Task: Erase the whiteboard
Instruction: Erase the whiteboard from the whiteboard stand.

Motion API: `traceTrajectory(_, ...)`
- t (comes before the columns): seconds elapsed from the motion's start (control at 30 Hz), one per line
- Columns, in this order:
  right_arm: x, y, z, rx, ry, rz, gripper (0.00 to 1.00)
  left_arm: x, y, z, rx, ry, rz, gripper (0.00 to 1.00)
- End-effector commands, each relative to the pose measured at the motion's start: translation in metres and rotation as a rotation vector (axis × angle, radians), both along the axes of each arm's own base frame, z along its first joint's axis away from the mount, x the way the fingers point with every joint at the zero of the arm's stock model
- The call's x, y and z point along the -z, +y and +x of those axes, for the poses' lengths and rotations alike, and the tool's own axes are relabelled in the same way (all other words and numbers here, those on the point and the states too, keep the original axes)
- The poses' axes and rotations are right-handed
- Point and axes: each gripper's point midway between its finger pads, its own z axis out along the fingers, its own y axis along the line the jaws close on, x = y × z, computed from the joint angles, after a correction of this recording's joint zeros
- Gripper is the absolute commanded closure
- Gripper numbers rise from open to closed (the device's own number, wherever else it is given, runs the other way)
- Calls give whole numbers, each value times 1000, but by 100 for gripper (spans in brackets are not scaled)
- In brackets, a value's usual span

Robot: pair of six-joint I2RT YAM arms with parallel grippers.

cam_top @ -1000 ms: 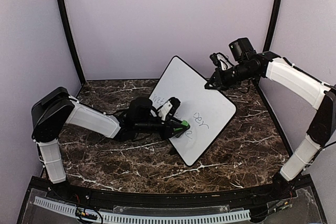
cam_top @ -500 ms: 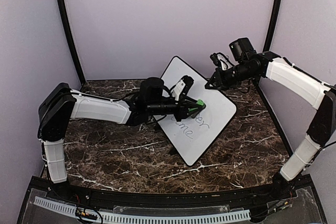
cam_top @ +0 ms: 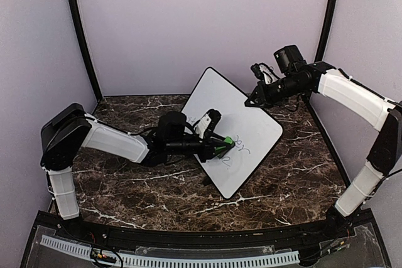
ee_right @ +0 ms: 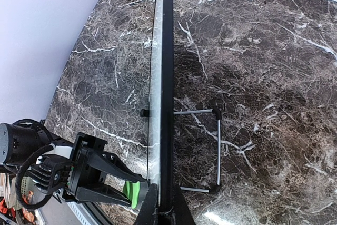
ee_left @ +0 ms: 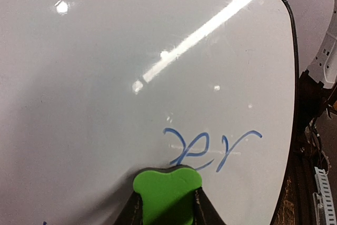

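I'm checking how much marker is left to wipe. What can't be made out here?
- Top view: the left jaws and green eraser cover part of the whiteboard; the remaining letters are too small to read.
- Left wrist view: the bottom edge cuts off any lower writing.
- Right wrist view: the board is edge-on, its face unseen.

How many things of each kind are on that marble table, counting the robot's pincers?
whiteboard: 1
green eraser: 1
pincers: 2 (left pincer, right pincer)
Total: 4

whiteboard (cam_top: pixel 221 100) on table (cam_top: pixel 125 183), eraser (cam_top: pixel 223 144) on whiteboard
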Motion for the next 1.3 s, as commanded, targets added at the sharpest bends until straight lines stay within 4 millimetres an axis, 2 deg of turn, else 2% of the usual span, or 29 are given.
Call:
traceTrajectory(0.0, -5, 30, -28, -183, -37, 33, 100, 64, 5, -16, -5, 135, 177, 100)
traceTrajectory(0.23, -7, 29, -30, -184, -40, 34, 100, 10, -36, 6, 13, 44, 109, 100)
traceTrajectory(0.3, -6, 29, -30, -184, -40, 34, 100, 2, -41, 10, 14, 29, 100, 100)
traceTrajectory(0.37, -6, 29, -30, -185, -39, 34, 100, 3, -42, 10, 18, 29, 107, 100)
traceTrajectory(0.47, -6, 29, -29, -184, -39, 33, 100, 17, -35, 4, 24, 60, 130, 100)
traceTrajectory(0.5, -6, 30, -29, -184, -39, 33, 100, 30, -29, -2, 25, 85, 146, 100)
traceTrajectory(0.53, -6, 30, -29, -185, -38, 33, 100, 27, -26, -5, 23, 82, 132, 100)
traceTrajectory(0.6, -5, 30, -29, -185, -36, 33, 100, 54, -9, -18, 15, 132, 171, 100)
traceTrajectory(0.67, -5, 30, -28, -186, -35, 33, 100, 67, 1, -27, 12, 160, 192, 100)
traceTrajectory(0.8, -4, 30, -27, -184, -35, 32, 100, 82, 10, -41, 11, 176, 222, 100)
traceTrajectory(0.9, -3, 30, -28, -184, -33, 30, 100, 82, 9, -42, 10, 176, 216, 100)
traceTrajectory(1.03, -4, 30, -29, -183, -34, 31, 100, 64, -4, -31, 4, 133, 186, 100)
traceTrajectory(1.2, -4, 29, -29, -182, -33, 30, 100, 18, -28, -5, -13, 37, 128, 100)
traceTrajectory(1.27, -4, 29, -29, -181, -32, 30, 100, 8, -33, 3, -19, 26, 114, 100)
